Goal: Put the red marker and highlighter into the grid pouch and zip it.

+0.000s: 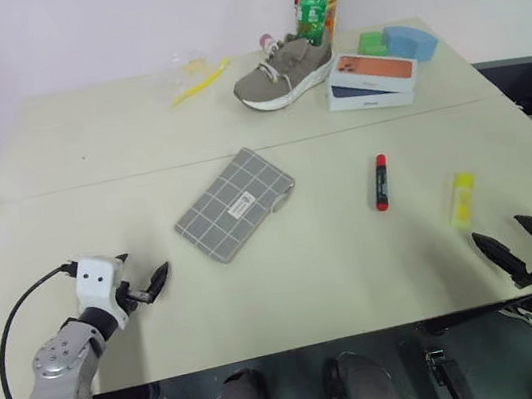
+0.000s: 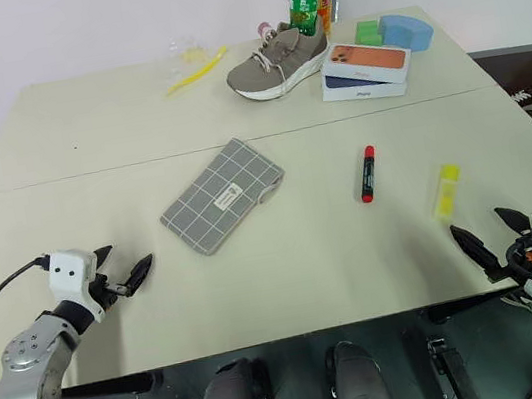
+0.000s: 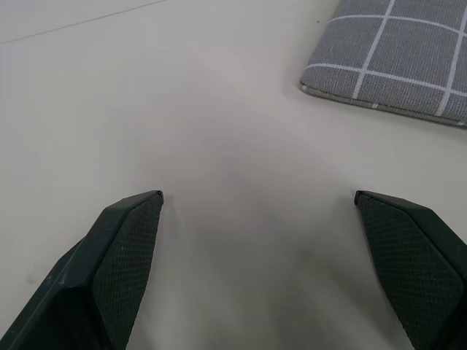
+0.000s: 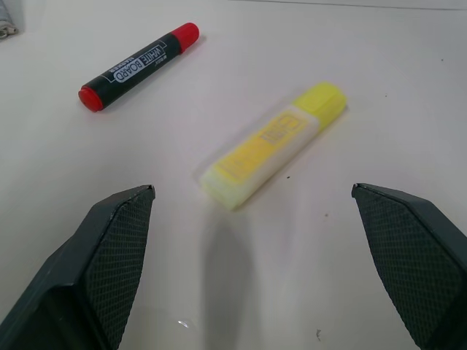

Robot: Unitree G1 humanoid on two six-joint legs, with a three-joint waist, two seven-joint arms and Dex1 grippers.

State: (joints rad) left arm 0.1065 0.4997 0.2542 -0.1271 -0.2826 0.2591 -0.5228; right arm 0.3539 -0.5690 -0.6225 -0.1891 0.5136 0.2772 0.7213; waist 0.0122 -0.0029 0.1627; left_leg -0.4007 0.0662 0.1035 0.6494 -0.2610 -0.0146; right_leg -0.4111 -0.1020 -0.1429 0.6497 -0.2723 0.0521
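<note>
beige table [image 1: 260, 291], white wall [image 1: 67, 28]

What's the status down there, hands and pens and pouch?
Left gripper and right gripper open, empty. Red marker and highlighter loose on table. Grid pouch flat, untouched. Nothing in the way.

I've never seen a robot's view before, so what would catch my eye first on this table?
Probably the grid pouch lying flat mid-table, with the red marker and the highlighter off to its right. At the far edge sit a grey sneaker, a green bottle and stacked phone boxes. Near the front edge, the left gripper and right gripper hover open.
</note>
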